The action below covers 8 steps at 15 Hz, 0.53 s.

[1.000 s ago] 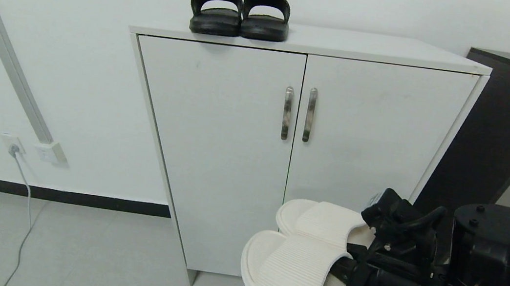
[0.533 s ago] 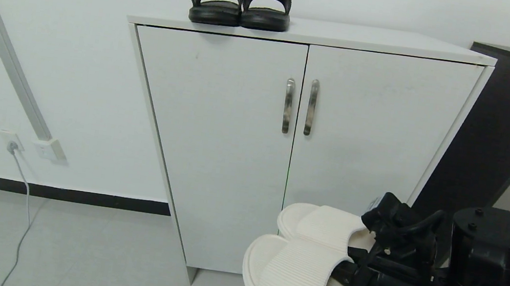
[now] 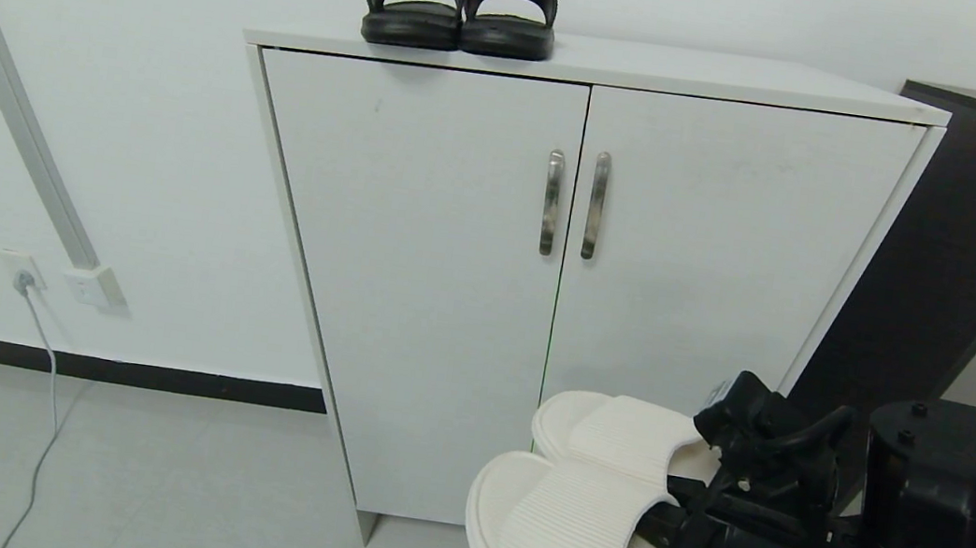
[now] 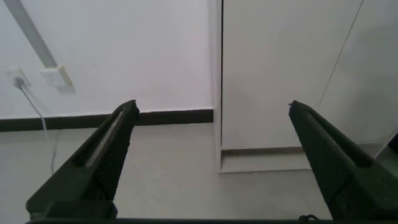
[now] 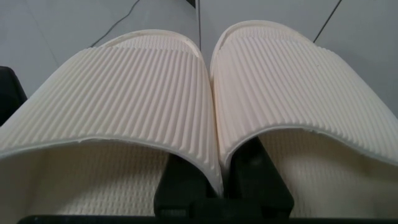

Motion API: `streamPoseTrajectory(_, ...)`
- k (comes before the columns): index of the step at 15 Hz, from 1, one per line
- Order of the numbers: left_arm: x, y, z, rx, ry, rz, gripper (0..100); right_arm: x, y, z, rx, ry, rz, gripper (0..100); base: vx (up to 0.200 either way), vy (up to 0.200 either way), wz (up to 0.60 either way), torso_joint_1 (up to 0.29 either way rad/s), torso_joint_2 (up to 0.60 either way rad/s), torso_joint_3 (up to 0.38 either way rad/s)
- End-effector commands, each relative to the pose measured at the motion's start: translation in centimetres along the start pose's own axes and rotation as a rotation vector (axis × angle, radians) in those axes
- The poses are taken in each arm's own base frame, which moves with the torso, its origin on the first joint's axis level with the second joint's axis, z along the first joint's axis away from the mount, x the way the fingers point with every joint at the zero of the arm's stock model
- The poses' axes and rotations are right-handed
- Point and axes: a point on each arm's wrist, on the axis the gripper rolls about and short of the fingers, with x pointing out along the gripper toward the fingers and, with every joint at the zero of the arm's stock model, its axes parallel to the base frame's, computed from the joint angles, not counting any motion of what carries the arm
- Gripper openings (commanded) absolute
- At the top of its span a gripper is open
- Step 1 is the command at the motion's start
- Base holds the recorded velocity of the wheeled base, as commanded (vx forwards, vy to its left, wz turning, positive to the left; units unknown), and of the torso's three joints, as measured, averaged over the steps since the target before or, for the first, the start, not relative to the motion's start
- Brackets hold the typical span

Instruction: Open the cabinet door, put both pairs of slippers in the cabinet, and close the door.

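Note:
A white two-door cabinet (image 3: pixel 409 301) stands against the wall with both doors shut and two metal handles (image 3: pixel 551 202) side by side at the middle. A black pair of slippers (image 3: pixel 460 6) rests on its top, towards the left. Low in front of the right door, my right gripper (image 3: pixel 682 517) is shut on a white ribbed pair of slippers (image 3: pixel 570 511), toes towards the cabinet. In the right wrist view the gripper (image 5: pixel 217 171) pinches the two inner strap edges of the white slippers (image 5: pixel 143 93) together. My left gripper (image 4: pixel 213 107) is open, facing the cabinet's (image 4: pixel 280 74) lower left corner.
A dark cabinet (image 3: pixel 970 262) stands right of the white one. On the wall to the left are a slanted conduit (image 3: pixel 10 107) and a socket (image 3: pixel 25 279) with a cable running down to the grey floor (image 3: pixel 141 474).
The head camera shifted a little, so the cabinet sits higher in the picture. The right gripper keeps its hold on the white slippers in about the same place.

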Motion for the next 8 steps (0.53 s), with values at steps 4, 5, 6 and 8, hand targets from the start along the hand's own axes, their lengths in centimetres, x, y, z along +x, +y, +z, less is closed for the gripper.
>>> streamPoseTrajectory(4,3.8,0.3,7.1,-0.068,0.149,-0.102,100,-0.2,-0.2,-0.3,-0.010,0.008,-0.008,0,0.000,0.000,0.00,0.000,0.00,0.000)
streamPoseTrajectory(5,5.4,0.1,8.3,-0.072,0.147,-0.175,100,-0.2,-0.2,-0.4,-0.010,0.009,-0.008,0,0.000,0.000,0.00,0.000,0.00,0.000)
streamPoseTrajectory(6,7.3,-0.1,8.8,-0.068,0.173,-0.196,100,-0.3,-0.2,-0.4,-0.010,0.009,-0.006,0,0.000,0.000,0.00,0.000,0.00,0.000)
streamPoseTrajectory(8,10.5,-0.4,9.5,-0.064,0.189,-0.211,100,-0.3,-0.1,-0.6,-0.010,0.017,-0.004,0,0.000,0.000,0.00,0.000,0.00,0.000)
